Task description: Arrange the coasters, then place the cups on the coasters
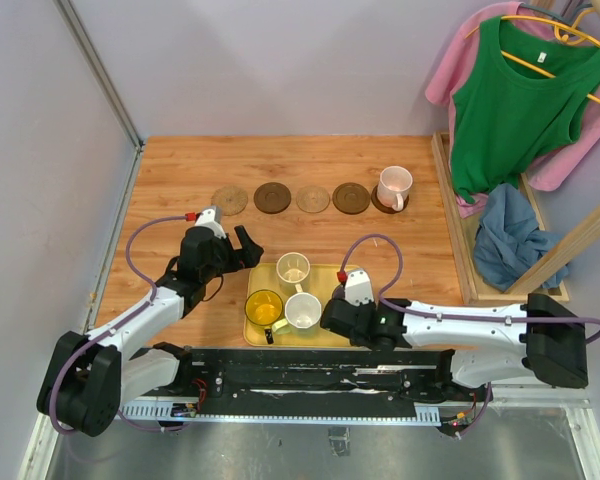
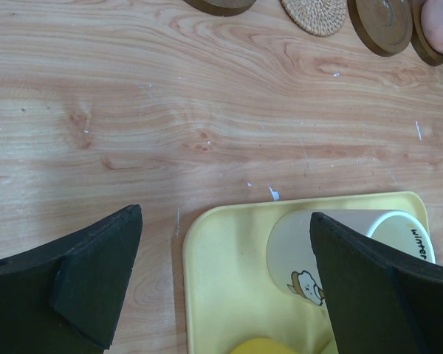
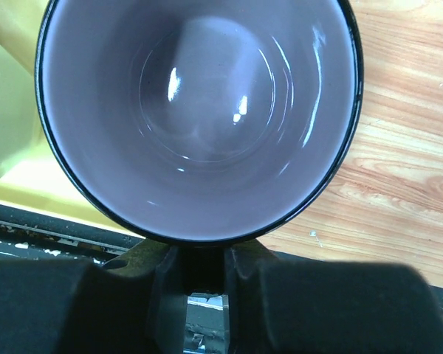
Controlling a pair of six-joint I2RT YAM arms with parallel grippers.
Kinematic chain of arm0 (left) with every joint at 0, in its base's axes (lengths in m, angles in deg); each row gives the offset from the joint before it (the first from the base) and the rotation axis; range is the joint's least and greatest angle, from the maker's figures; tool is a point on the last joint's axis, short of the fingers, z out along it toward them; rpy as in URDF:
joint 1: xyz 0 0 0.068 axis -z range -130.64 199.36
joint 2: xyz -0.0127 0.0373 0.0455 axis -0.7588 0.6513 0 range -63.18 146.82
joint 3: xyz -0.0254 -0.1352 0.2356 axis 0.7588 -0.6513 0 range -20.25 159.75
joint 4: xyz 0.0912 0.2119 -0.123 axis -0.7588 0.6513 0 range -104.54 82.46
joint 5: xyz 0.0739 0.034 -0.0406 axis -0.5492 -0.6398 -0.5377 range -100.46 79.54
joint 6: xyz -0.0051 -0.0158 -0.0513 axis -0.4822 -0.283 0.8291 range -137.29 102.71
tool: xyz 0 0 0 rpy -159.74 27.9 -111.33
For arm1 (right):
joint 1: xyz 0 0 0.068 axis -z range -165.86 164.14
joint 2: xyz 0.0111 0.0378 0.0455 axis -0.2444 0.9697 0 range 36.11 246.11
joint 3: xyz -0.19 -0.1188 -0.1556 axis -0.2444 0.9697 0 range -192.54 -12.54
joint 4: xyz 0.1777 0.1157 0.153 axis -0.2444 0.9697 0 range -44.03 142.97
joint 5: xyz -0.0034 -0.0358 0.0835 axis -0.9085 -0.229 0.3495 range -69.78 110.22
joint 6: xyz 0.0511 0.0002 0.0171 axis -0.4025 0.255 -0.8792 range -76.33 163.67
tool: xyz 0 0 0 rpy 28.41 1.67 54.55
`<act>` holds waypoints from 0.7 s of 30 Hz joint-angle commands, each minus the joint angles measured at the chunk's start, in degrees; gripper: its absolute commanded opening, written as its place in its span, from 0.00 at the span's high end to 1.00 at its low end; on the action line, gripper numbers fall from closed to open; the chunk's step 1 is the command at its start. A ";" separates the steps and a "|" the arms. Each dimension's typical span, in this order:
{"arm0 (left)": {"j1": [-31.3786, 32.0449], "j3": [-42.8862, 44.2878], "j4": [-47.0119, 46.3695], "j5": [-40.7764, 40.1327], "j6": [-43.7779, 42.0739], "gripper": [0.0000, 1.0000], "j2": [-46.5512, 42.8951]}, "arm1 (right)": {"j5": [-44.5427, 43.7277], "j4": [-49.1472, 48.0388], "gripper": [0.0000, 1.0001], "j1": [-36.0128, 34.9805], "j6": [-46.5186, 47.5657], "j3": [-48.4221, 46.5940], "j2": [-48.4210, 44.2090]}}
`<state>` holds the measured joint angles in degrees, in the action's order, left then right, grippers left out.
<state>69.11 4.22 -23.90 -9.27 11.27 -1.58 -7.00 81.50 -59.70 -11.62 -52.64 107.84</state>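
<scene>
Right jaws clenched on a grey-purple mug [image 3: 199, 110] at the yellow rectangular tray's [image 2: 221, 295] right edge.
Left jaws gaped wide over the wooden surface [image 2: 170, 110]; five round coasters [image 1: 313, 198] lined its far side, a pale pink mug [image 1: 394, 185] on the rightmost.

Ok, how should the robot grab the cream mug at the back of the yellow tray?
Probably its rim, from above. The cream mug stands upright with its mouth open, so one finger can slip inside, one outside. Pinch the far wall: the yellow mug and white mug crowd its near side.
</scene>
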 commanded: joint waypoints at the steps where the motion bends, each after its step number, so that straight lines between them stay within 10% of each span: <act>1: 0.47 -0.29 -1.81 0.38 -0.12 0.00 -0.77 | -4.88 3.60 0.99 -1.73 -0.53 -3.84 0.19; 11: 0.39 0.59 -1.12 0.33 -0.81 0.00 -2.09 | -16.22 3.85 0.99 -0.24 1.93 -9.24 0.12; 21: 0.43 1.99 -0.74 0.04 -1.13 0.00 -1.89 | -11.49 -9.72 0.99 16.90 20.46 -15.03 2.75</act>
<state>69.11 4.26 -23.88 -9.27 11.05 -2.89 -17.27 79.46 -49.38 -0.63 -62.63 109.00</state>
